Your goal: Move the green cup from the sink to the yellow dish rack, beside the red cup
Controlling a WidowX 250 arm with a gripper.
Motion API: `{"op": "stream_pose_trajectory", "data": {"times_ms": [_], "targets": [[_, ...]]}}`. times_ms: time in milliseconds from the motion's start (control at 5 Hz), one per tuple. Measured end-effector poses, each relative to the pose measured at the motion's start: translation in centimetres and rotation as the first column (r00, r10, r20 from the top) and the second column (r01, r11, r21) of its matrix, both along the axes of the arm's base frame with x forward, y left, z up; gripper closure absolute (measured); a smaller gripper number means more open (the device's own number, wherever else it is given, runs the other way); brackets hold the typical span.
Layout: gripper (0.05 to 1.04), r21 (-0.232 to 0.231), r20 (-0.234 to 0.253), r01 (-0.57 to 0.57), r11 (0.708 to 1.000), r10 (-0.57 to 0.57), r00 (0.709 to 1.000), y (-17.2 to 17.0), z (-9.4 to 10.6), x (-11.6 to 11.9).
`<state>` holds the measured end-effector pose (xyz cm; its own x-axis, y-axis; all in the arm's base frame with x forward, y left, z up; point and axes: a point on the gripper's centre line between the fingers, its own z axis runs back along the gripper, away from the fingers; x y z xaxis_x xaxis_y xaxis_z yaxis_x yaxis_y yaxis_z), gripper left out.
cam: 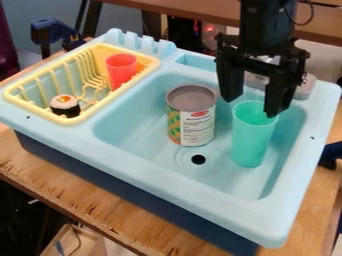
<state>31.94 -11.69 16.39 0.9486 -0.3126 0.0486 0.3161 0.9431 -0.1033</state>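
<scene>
Hanging over the right part of the toy sink (pixel 137 145), the gripper (pixel 252 107) has its two fingers spread apart, with one at the left of the rim of the green plastic cup (pixel 253 137) and the other overlapping the rim's right side. Whether either finger touches the cup, I cannot tell. The cup stands upright in the basin, tall and tapering toward its base, its wall smooth and slightly translucent. It is probably light and thin-walled, fairly stiff but able to give a little under a squeeze, slick on the outside and unlikely to break. The best hold seems to be across opposite sides just below the rim, pressed gently, since the taper could let it slip downward.

Just left of it is a tin can (pixel 192 117), a squat metal cylinder with a paper label, likely more rigid and possibly heavier. Near them is the round, dark drain hole (pixel 198 159). Farther left, a yellow ribbed dish rack (pixel 75 120) holds a red cup (pixel 121 70) and a toy sushi roll (pixel 65 106). Under the smooth, pale blue sink lies grainy, worn wood (pixel 80 192).
</scene>
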Motion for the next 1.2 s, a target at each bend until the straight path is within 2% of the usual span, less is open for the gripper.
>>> {"op": "stream_pose_trajectory", "data": {"times_ms": [600,800,1000,1200], "targets": [[0.081,0.045,-0.051,0.023,0.999,-0.020,0.998,-1.8,-2.5,0.9],[0.081,0.071,-0.060,0.031,0.997,-0.027,0.998,-2.3,-2.7,0.9],[0.141,0.095,-0.089,0.021,0.995,-0.013,0.996,-2.1,-3.6,0.9],[0.429,0.081,-0.115,0.022,0.996,-0.013,0.993,-2.3,-4.2,0.9]]}}
